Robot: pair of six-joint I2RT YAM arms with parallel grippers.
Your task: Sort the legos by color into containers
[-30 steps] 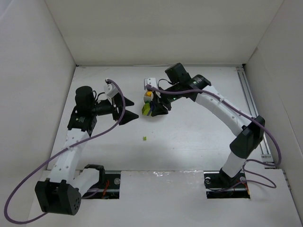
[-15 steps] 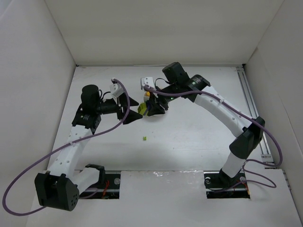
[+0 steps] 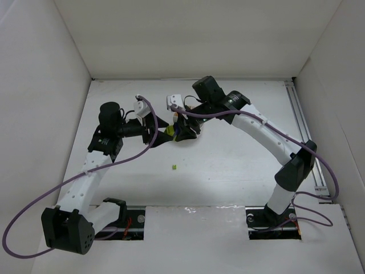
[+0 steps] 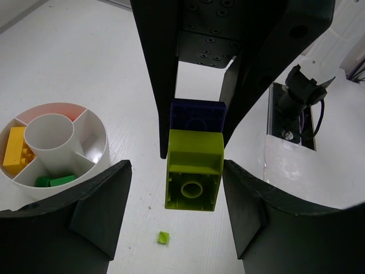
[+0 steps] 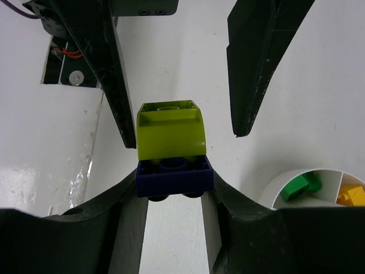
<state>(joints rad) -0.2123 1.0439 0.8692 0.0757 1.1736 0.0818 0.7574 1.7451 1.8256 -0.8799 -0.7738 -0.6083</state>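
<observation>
A lime-green lego [image 4: 194, 171] joined to a dark purple lego [image 4: 198, 114] hangs in the air above the table. My right gripper [image 5: 174, 191] is shut on the purple brick [image 5: 174, 177], with the lime one [image 5: 170, 134] sticking out past its fingertips. My left gripper [image 4: 177, 191] is open, one finger either side of the lime brick with a clear gap on one side only. From above, the two grippers [image 3: 158, 134] [image 3: 181, 131] meet tip to tip at the clump [image 3: 170, 132]. A tiny green bit [image 4: 163, 237] lies on the table [image 3: 173, 166]. The round white divided dish [image 4: 97, 142] sits near the middle of the table.
The dish holds a yellow brick [image 4: 14, 151] and green bricks [image 4: 56, 181]; its centre well [image 4: 50, 130] looks bare. The right wrist view shows the same dish [image 5: 285, 185] at the lower right. White walls [image 3: 45, 85] box in the table on three sides.
My left gripper has swung right until its fingers flank the lime brick, and its jaws have narrowed. The right gripper has shifted a little left with the clump.
</observation>
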